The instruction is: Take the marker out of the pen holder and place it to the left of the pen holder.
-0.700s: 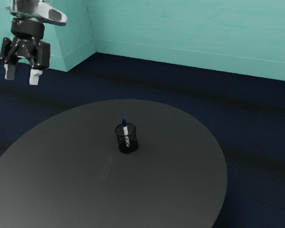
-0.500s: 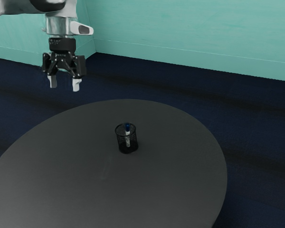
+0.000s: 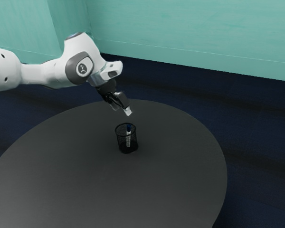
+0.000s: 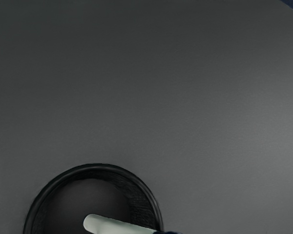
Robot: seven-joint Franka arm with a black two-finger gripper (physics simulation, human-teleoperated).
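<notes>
Marker: inside mesh pen holder, leaning steeply, blue cap uppermost | Jaws: parted, empty, above holder | Key relation: cap lies below jaws; descent likely needs matching the marker's tilt.

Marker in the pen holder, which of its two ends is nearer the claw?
The blue end, up at the pen holder's rim; the white end sits down inside.

A marker stands in a pen holder on the bench, its upper end near the rim. In the exterior view, floor stretches behind the bench to a wall at the back.
</notes>
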